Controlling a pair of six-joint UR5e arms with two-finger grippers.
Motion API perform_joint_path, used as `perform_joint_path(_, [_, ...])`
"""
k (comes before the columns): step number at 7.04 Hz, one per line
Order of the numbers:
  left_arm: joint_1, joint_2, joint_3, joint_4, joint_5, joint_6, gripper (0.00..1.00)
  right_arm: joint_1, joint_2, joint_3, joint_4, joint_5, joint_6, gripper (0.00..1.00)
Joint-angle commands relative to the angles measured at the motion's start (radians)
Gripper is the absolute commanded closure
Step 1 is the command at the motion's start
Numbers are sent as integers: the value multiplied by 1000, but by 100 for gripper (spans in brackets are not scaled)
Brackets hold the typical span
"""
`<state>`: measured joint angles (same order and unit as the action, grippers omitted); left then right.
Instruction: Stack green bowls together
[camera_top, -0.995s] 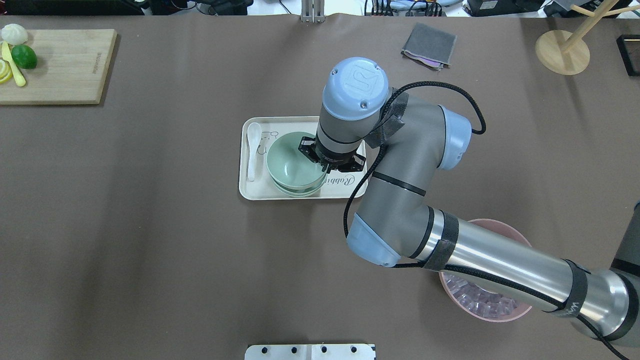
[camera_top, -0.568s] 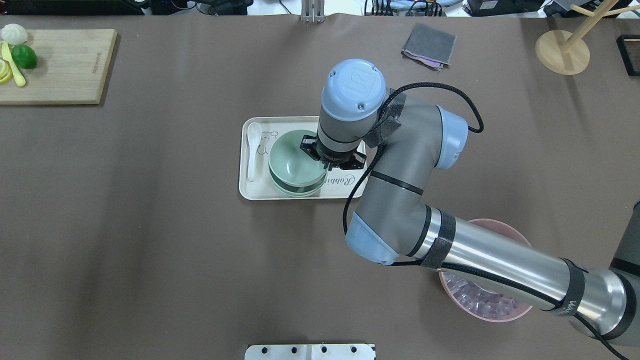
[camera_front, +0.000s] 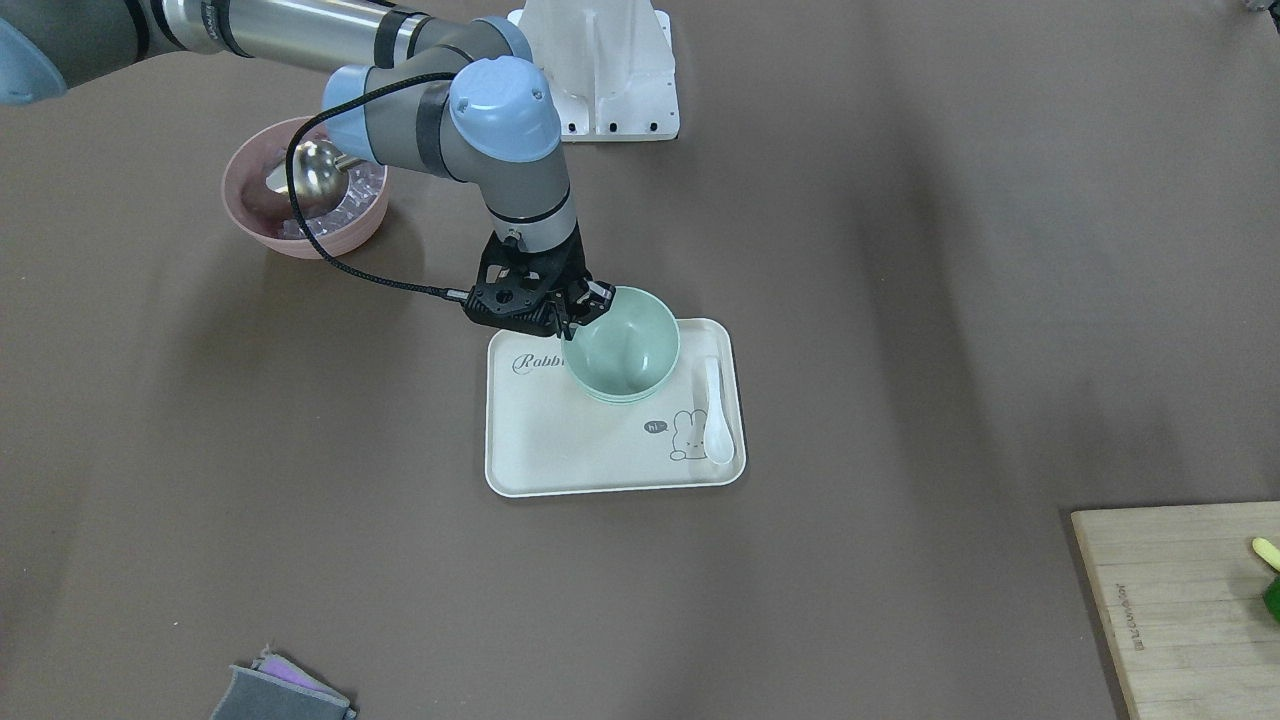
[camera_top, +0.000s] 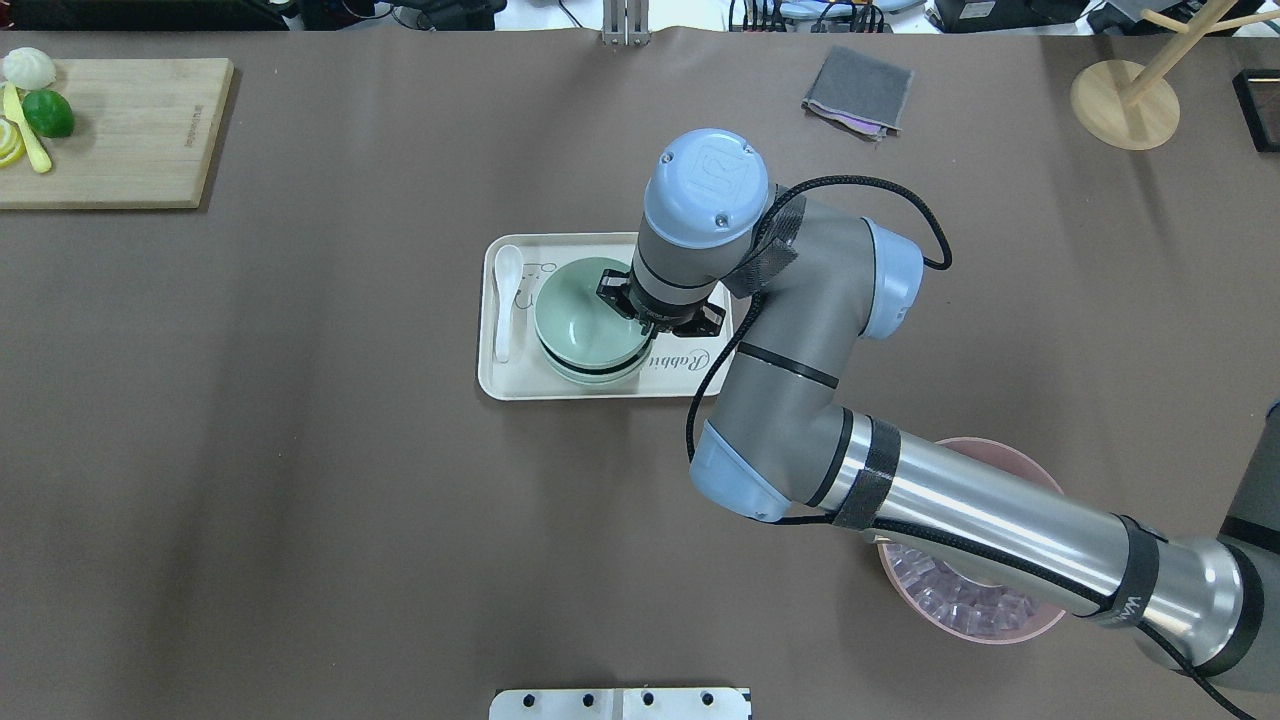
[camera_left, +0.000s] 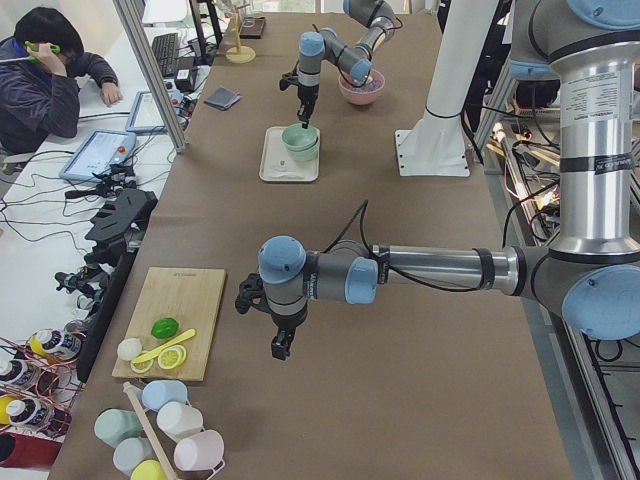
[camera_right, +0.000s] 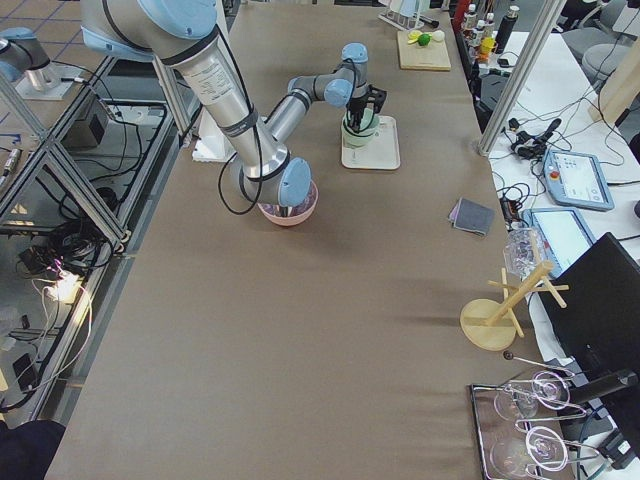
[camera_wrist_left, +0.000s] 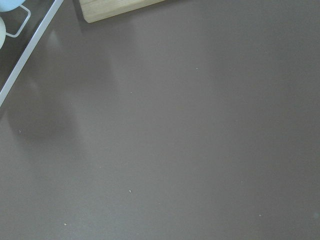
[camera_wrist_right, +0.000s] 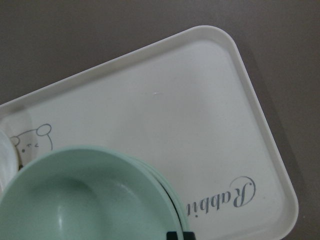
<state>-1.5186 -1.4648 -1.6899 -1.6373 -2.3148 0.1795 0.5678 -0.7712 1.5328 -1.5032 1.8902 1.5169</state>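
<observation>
The green bowls (camera_top: 585, 325) are nested in one stack on the cream tray (camera_top: 680, 380); the lower rims show under the top bowl (camera_front: 625, 345). My right gripper (camera_top: 640, 318) is shut on the top bowl's rim at the stack's right side, and it also shows in the front view (camera_front: 575, 315). The right wrist view shows the top bowl (camera_wrist_right: 90, 200) over the tray (camera_wrist_right: 200, 100). I cannot tell whether the top bowl rests fully in the stack. My left gripper (camera_left: 283, 345) hangs over bare table far from the tray; whether it is open or shut I cannot tell.
A white spoon (camera_top: 505, 300) lies on the tray left of the stack. A pink bowl (camera_front: 300, 235) with a metal scoop (camera_front: 315, 175) sits under my right forearm. A cutting board (camera_top: 120, 130), a grey cloth (camera_top: 858, 90) and a wooden stand (camera_top: 1125, 100) lie at the far edge.
My right gripper has lowered the top green bowl down onto the stack, and the wrist has shifted slightly away from the robot. The stack, the tray and the spoon have not moved.
</observation>
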Motion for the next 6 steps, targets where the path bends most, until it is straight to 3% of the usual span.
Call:
perform_joint_path(1, [0, 0, -1, 1, -2, 0, 2, -5, -2, -8, 3, 0, 2, 100])
perform_joint_path(5, [0, 3, -2, 1, 0, 0, 2, -12, -5, -8, 3, 0, 2, 100])
perform_joint_path(6, [0, 3, -2, 1, 0, 0, 2, -12, -5, -8, 3, 0, 3, 93])
